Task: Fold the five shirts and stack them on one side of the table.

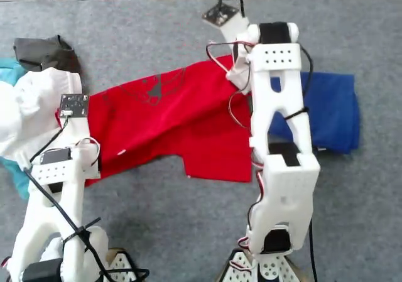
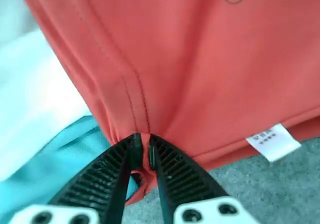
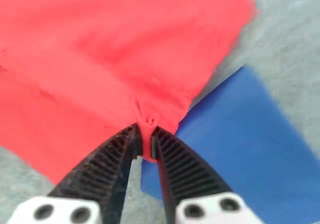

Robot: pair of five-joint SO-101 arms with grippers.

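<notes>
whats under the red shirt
Grey table cover, a blue folded shirt at one end, teal cloth at the other; how far they reach under the red shirt is covered.

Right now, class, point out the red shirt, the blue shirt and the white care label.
red shirt (image 1: 157, 122), high view, middle of its spread body.
blue shirt (image 1: 333, 109), high view, its flat top surface.
white care label (image 2: 272, 141), left wrist view, centre of the tag.
</notes>
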